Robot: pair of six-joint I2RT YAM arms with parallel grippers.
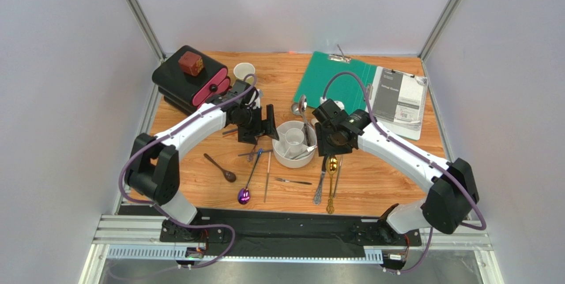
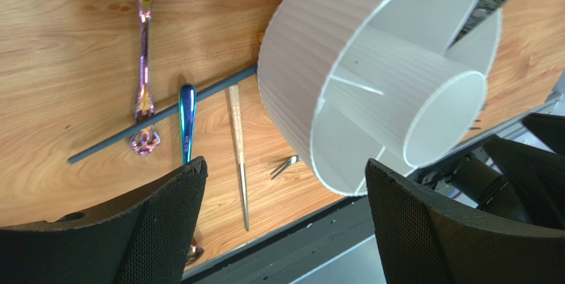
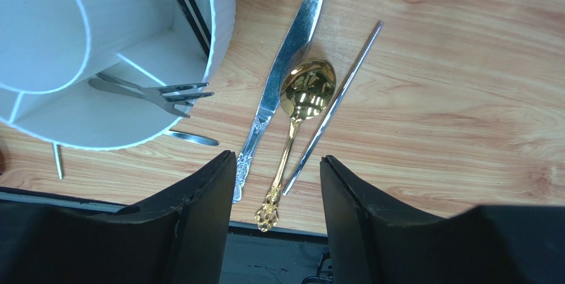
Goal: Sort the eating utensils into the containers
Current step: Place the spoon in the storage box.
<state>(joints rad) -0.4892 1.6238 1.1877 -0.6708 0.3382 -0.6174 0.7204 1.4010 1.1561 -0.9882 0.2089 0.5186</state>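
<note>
On the table's left side, a dark brown spoon (image 1: 220, 167) and a purple spoon (image 1: 251, 177) lie loose, apart from the white holder (image 1: 292, 161). Left gripper (image 1: 264, 122): fingers wide and empty, just left of the holder. In the holder, a silver fork (image 3: 156, 92) lies in one outer compartment. Right gripper (image 3: 277, 158): fingers apart, holding nothing, above the handles of a silver knife (image 3: 282, 78) and gold spoon (image 3: 306, 88), which lie side by side just right of the holder, a thin silver rod (image 3: 331, 108) close against the spoon. The likely step is picking one of these. Straddle a single handle where its neighbours lie farthest off, close squarely, then lift clear before swinging to a compartment.
</note>
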